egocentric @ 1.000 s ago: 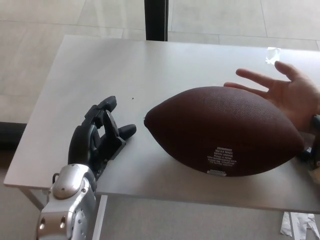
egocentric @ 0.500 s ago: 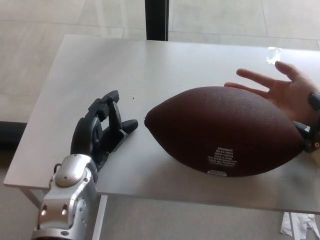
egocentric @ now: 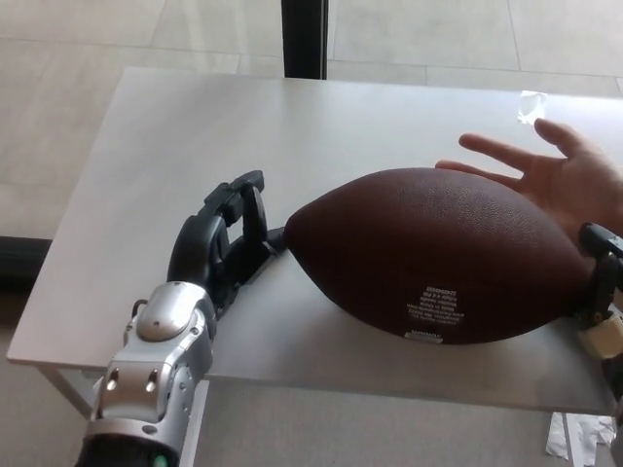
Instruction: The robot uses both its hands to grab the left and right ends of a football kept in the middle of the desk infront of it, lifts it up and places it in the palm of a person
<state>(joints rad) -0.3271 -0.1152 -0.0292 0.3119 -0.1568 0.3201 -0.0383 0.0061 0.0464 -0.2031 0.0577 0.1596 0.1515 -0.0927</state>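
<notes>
The left hand sits at lower left of centre, fingers apart, its thumb tip touching or just short of the pointed left end of the football; I cannot tell which, and it does not yet clamp anything. The right hand shows only as a dark sliver at the right edge of the frame, beside the ball's right tip, and I cannot tell how its fingers stand.

The football lies on the desk, right of the picture's centre, its long axis running left to right with white print facing the camera. It appears to rest on the surface, not lifted.

By my reading the task is at the grab: both hands are at the ball's ends, while the squeeze, the lift and the handover all remain.

A person's hand waits palm-up at upper right, just behind the ball's right shoulder, so the carry would be short.

For room, the desk is bare across the upper left and middle of the frame. The near edge runs close under the ball and the left wrist, and the ball's right tip lies near the frame's right edge, where little can be seen.
</notes>
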